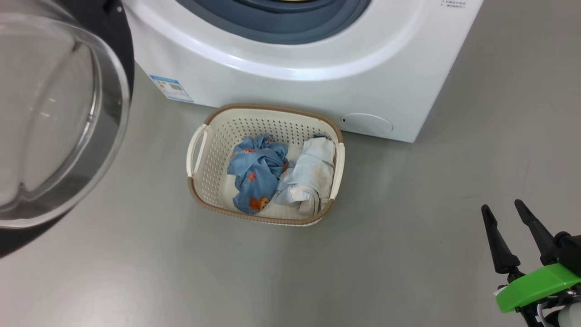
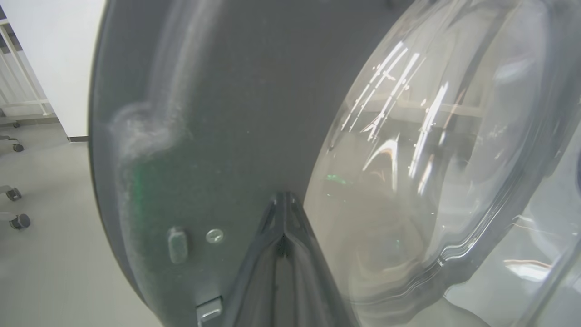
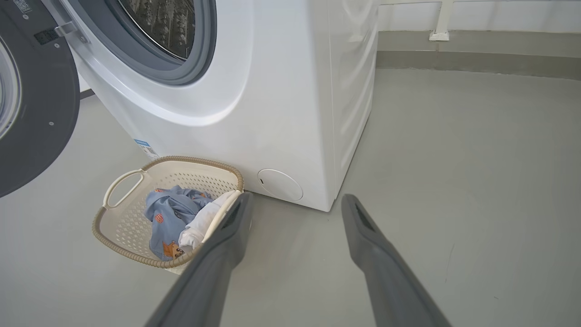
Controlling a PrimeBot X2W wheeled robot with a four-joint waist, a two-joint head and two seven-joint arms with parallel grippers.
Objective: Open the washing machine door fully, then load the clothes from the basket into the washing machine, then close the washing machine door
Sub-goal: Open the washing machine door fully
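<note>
The left pincer, shut and empty, points at the round black-rimmed glass door, while the right pincer hangs wide open, empty, over grey floor.

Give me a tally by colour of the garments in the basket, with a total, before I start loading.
Light blue garment with orange prints: 1
White garment with faint stains: 1
Total: 2, both lying in the basket
</note>
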